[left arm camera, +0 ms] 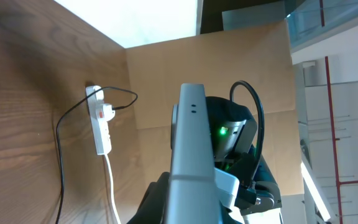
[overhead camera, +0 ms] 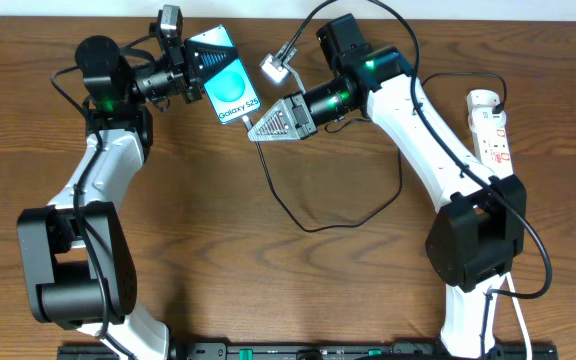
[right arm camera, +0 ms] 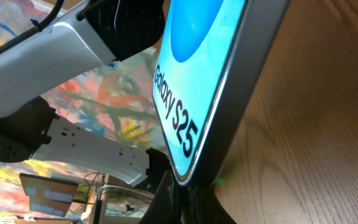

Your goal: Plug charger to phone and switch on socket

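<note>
Gripping the phone (overhead camera: pixel 226 82) edge-on, left fingers (overhead camera: pixel 196 56) aim its length diagonally toward right fingers (overhead camera: pixel 270 126) pinching the charger (overhead camera: pixel 318 230).

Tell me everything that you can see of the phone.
The phone is a thin flat slab with a light blue lit screen, a round deeper-blue graphic and dark "Galaxy S25" text; its edge looks like grey metal. The left gripper clamps its upper end in its jaws and holds it slanted over the wooden table. The right gripper sits at its lower end.
</note>
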You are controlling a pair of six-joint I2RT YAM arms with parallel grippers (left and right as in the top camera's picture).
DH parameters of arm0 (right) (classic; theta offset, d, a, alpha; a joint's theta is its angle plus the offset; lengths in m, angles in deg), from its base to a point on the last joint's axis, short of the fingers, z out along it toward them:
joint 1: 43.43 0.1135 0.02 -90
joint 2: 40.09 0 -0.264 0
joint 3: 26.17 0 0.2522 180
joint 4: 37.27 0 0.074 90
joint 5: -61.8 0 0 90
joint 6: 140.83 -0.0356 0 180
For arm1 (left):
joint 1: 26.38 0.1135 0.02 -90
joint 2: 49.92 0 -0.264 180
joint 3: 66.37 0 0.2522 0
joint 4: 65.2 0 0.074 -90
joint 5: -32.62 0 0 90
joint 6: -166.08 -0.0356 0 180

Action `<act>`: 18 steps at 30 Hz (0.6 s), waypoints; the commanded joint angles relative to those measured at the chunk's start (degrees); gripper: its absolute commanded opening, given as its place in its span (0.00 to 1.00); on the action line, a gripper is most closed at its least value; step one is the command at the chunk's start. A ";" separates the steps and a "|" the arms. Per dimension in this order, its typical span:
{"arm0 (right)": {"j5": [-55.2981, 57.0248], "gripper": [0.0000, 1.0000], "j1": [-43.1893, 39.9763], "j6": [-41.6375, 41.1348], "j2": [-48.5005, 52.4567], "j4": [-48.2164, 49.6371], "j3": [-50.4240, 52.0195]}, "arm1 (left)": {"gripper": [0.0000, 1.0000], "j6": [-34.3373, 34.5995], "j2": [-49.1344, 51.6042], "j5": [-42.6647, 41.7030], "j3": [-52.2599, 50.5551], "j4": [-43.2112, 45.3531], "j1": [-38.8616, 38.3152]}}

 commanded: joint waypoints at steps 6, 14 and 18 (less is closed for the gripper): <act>-1.07 0.01 1.79 -0.26 -1.09 0.15 -0.90 | 0.07 -0.39 -0.33 -1.20 0.44 0.74 -0.02; -1.05 0.01 1.75 -0.26 -1.09 0.15 -0.90 | 0.07 -0.39 -0.33 -1.88 0.44 0.74 -0.02; -1.03 0.01 1.66 -0.26 -1.09 0.17 -0.90 | 0.07 -0.46 -0.33 -2.62 0.44 0.76 0.00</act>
